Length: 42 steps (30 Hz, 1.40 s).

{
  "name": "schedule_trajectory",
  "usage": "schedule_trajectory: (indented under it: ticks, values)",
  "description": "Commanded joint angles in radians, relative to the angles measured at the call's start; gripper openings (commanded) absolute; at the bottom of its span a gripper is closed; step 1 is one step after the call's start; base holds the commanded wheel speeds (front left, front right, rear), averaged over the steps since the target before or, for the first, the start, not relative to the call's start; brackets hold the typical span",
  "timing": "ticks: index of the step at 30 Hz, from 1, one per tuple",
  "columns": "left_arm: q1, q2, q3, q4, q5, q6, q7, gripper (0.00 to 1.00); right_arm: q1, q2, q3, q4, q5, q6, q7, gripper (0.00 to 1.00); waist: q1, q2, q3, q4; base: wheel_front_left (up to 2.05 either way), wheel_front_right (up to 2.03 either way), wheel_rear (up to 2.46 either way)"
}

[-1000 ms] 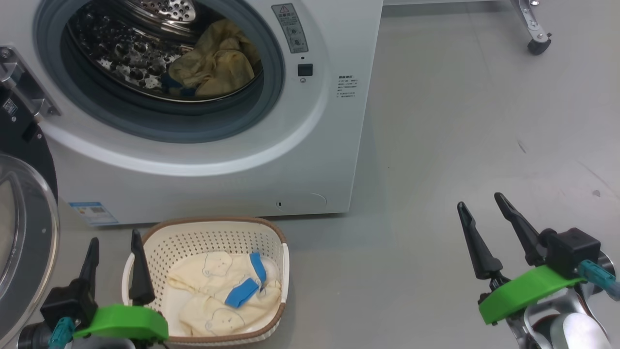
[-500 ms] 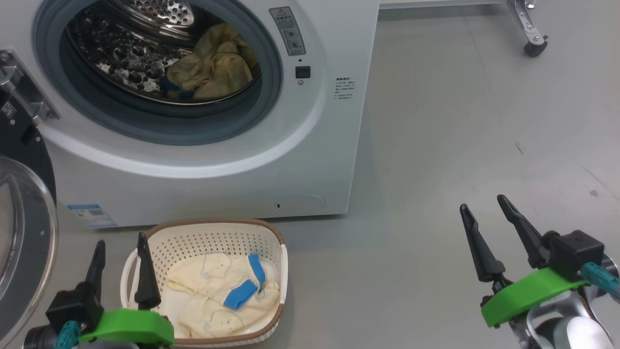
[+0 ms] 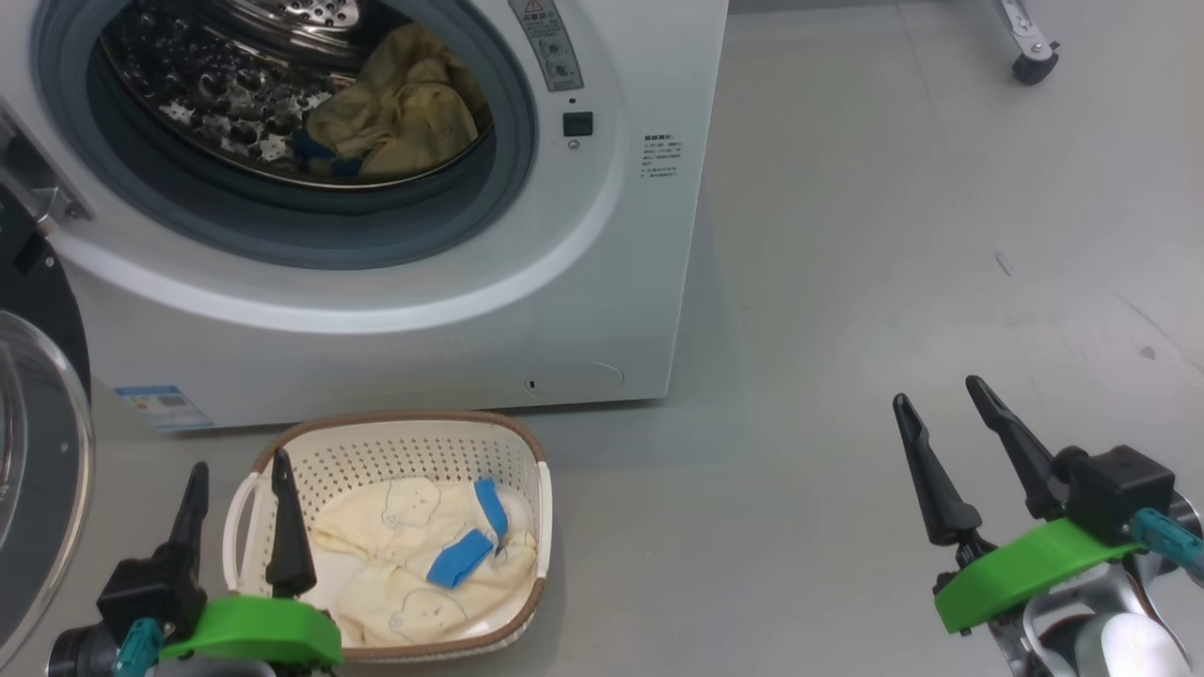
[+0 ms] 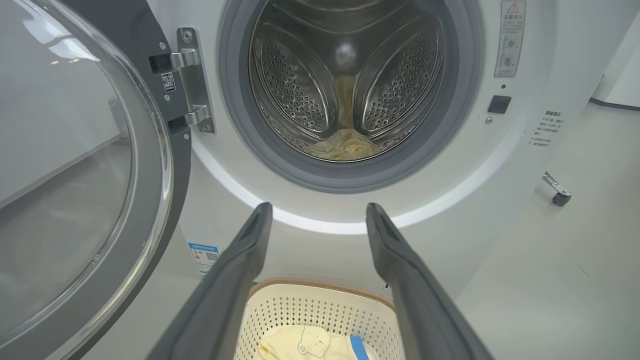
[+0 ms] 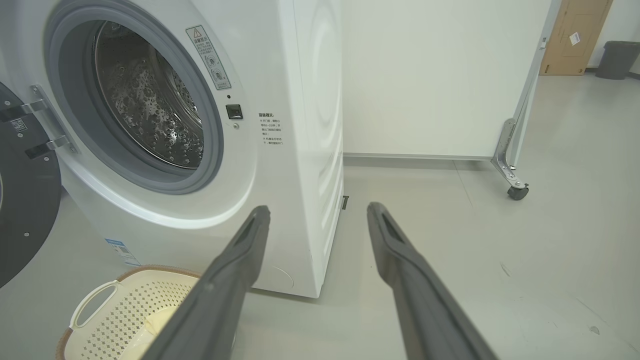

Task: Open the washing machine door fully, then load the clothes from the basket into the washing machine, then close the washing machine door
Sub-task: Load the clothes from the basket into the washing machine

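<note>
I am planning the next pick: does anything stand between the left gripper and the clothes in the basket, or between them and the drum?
Nothing visible does. The clothes lie uncovered in the basket, beside the open left gripper. The washing machine door is swung aside, so the drum mouth is unblocked.

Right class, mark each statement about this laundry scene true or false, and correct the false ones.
1. The large round black-rimmed glass door of the big white washing machine stands open. True.
2. Its steel perforated drum is empty. False: a yellowish cloth lies inside.
3. The small cream perforated plastic basket holds pale cream-yellow clothes with blue bands. True.
4. The left gripper is shut on those clothes. False: it is open, holding nothing.
5. The right gripper hangs over the basket. False: it is over bare grey floor, right of the machine.
</note>
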Motion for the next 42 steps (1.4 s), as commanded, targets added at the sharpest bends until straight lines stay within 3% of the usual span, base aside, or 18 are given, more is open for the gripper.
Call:
schedule_trajectory:
  ticks: [1,8,13,18,31,42]
  values:
    - [-0.058,0.029,0.038,-0.028,0.014,0.009,0.0,1.0,-0.035,-0.008,0.017,-0.04,-0.001,-0.003,-0.008,1.0,0.0,0.0,0.006,-0.001,0.0,0.0,0.0]
    - [-0.11,0.027,0.024,0.0,0.014,-0.005,0.008,1.0,-0.06,-0.008,0.021,-0.044,0.004,-0.003,-0.015,1.0,0.0,0.0,0.066,-0.003,0.0,0.0,0.0]
    - [-0.198,0.026,0.018,0.061,0.009,-0.039,0.008,1.0,-0.103,-0.008,0.032,-0.053,0.007,-0.003,-0.021,1.0,0.0,0.0,0.155,-0.004,0.0,0.0,0.0]
    - [-0.305,0.033,0.012,0.177,0.001,-0.095,0.003,1.0,-0.163,-0.008,0.054,-0.053,0.009,-0.003,-0.034,1.0,0.0,0.0,0.252,-0.018,0.0,0.0,0.0]
    - [-0.559,0.018,-0.002,0.607,-0.048,-0.292,-0.011,1.0,-0.298,-0.008,0.099,-0.038,0.018,-0.003,-0.073,1.0,0.0,0.0,0.484,-0.072,0.0,0.0,0.0]
    - [-0.722,-0.001,-0.031,0.895,-0.097,-0.364,-0.01,1.0,-0.372,-0.008,0.131,-0.034,0.024,-0.003,-0.094,1.0,0.0,0.0,0.64,-0.106,0.0,0.0,0.0]
